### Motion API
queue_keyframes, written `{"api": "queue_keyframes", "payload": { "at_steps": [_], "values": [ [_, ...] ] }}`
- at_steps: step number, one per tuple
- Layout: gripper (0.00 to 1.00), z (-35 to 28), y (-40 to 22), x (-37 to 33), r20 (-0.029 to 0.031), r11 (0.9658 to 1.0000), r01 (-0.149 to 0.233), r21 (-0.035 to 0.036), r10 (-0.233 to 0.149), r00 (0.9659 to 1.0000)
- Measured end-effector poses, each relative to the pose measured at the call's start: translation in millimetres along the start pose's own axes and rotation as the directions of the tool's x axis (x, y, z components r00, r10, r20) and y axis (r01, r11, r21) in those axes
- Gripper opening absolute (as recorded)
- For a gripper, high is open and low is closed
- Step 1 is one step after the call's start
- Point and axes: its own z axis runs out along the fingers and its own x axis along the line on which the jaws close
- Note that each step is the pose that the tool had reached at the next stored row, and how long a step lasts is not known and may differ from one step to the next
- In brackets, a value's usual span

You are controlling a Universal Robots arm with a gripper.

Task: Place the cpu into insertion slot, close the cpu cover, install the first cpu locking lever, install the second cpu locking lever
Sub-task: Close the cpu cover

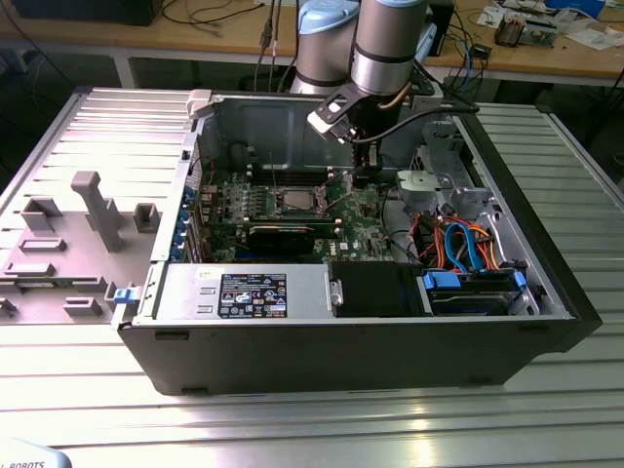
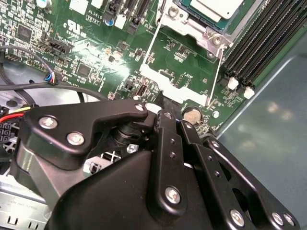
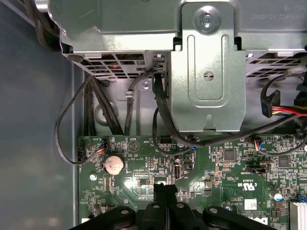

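On the exterior view's left, a grey fixture tray (image 1: 88, 214) with upright holders lies on the slatted metal bench (image 1: 292, 424). Beside it stands the open computer case (image 1: 390, 351), with a labelled power supply (image 1: 253, 292) along its near wall and the green motherboard (image 1: 239, 200) behind that.

Near the board's middle, the cpu (image 1: 295, 201) sits in the insertion slot (image 2: 184, 21), its pale metal top facing up. The second wrist view shows the chip (image 2: 213, 7) inside the slot's silvery rim, just beside the long black memory slots (image 2: 259, 43). The cpu cover (image 2: 175, 85) is not down over the chip. It is swung open away from the slot, and green board shows through its square window.

Toward the exterior view's right of the slot, the arm reaches down into the case. The hand (image 1: 363, 177) has its fingers pressed together, the tips (image 2: 164, 101) at the cover's outer edge. Whether any metal is nipped between them I cannot tell. A round coin cell (image 2: 193, 115) lies just beside the tips.

Farther right stand a metal drive cage (image 1: 439, 190) and blue and orange cables (image 1: 458, 244).
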Motion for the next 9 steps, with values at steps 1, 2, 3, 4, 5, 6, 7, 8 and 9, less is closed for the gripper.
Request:
{"api": "queue_keyframes", "payload": {
  "at_steps": [1, 2, 3, 4, 5, 6, 7, 8, 9],
  "values": [
    [0.11, 0.0, -0.9, 0.0, 0.0001, 1.0000, 0.000, 0.0000, 0.000, 1.0000],
    [0.11, 0.0, -1.5, 0.0, 0.0000, 1.0000, 0.000, 0.0001, 0.000, 1.0000],
    [0.11, -0.1, -2.1, 0.0, 0.0001, 1.0000, 0.000, 0.0000, 0.000, 1.0000],
    [0.11, -0.1, -3.1, -0.1, 0.0001, 1.0000, 0.000, 0.0001, 0.000, 1.0000],
    [0.11, -0.1, -4.5, -0.1, 0.0000, 1.0000, 0.000, 0.0001, 0.000, 1.0000],
    [0.11, -0.1, -5.9, -0.1, 0.0001, 1.0000, 0.000, 0.0000, 0.000, 1.0000],
    [0.11, -0.1, -7.4, -0.2, 0.0000, 1.0000, 0.000, 0.0000, 0.000, 1.0000],
    [0.11, -0.1, -8.4, -0.2, -0.0001, 1.0000, 0.000, 0.0000, 0.000, 1.0000],
    [0.11, -0.2, -9.3, -0.2, -0.0001, 1.0000, 0.000, 0.0001, 0.000, 1.0000]
  ]
}}
